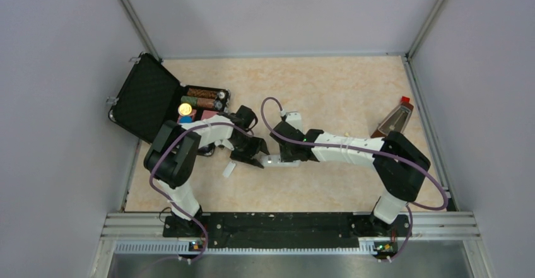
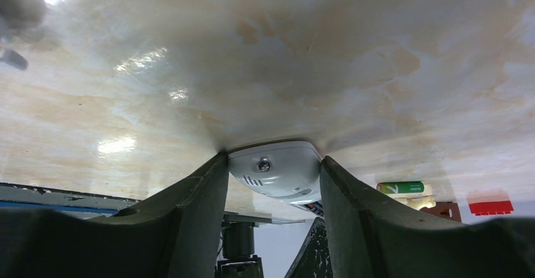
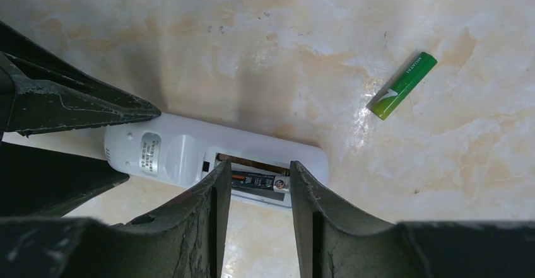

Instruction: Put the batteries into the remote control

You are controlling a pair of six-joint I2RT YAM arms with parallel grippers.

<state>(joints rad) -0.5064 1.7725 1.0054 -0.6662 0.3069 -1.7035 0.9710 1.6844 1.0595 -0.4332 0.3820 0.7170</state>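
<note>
Cover piece [image 1: 228, 169]: a loose white bit lies on the table [image 1: 328, 89], near and just left of the clamped remote.
Remote control [image 3: 189, 149]: it lies flat at mid-table with its plain back up and the bay open.
Left gripper [image 2: 272, 158]: it pinches the remote's rounded end, with a finger against each side.
Right gripper [image 3: 258, 164]: the fingers are narrowly parted and straddle the darker battery [image 3: 255, 180], which sits in the bay. I cannot tell whether they actually grip it.
Green battery [image 3: 402, 86]: it lies loose on the table, well apart from the remote.
Black case [image 1: 151, 95]: it stands open at the far left.
Handling: I judge the remote light, stiff and smooth, likely to skid on this glossy top. It is best held by its long edges, away from the bay. The green battery should roll, so take it across its middle.
Views: only the right wrist shows the bay and its contents, which the arms hide in the top view. The left wrist shows just the remote's end. The top view alone shows the cover and case.
</note>
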